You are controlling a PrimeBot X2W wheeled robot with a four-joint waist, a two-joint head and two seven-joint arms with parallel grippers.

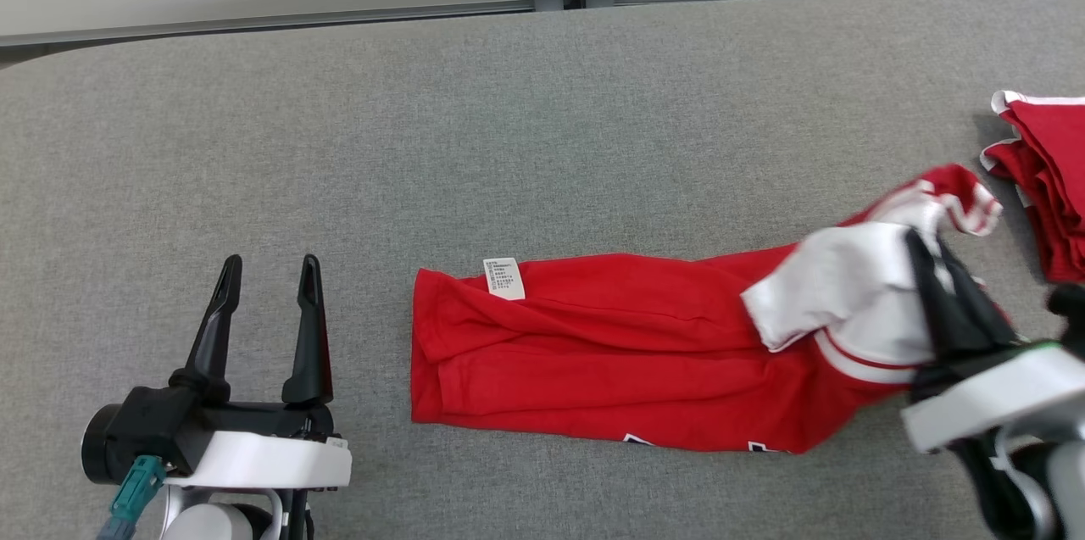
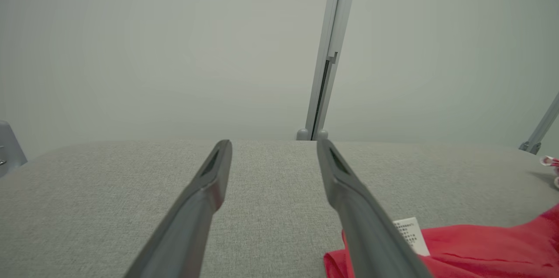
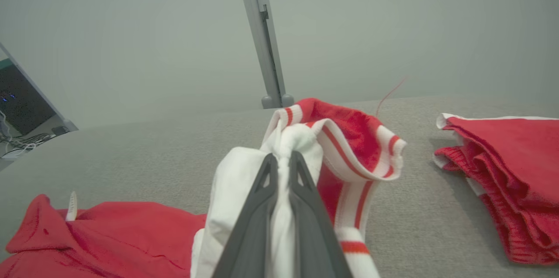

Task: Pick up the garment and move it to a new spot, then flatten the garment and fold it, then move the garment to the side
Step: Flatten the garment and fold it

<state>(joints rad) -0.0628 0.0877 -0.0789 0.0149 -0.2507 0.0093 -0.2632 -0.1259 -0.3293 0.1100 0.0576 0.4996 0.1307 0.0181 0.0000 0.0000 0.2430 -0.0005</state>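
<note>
My right gripper point(image 3: 284, 159) pinches a white fold of the red-and-white jersey point(image 1: 610, 345) on the grey cloth table point(image 1: 509, 141); my left gripper point(image 1: 271, 262) stands spread.

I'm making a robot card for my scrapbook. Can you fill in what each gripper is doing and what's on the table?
red shirt: lying lengthwise on the table, right end lifted
left gripper: open, empty, left of the shirt
right gripper: shut on the shirt's white, striped end
care label: white, at the shirt's left end
other red garments: pile at far right
table: grey fabric top
</note>
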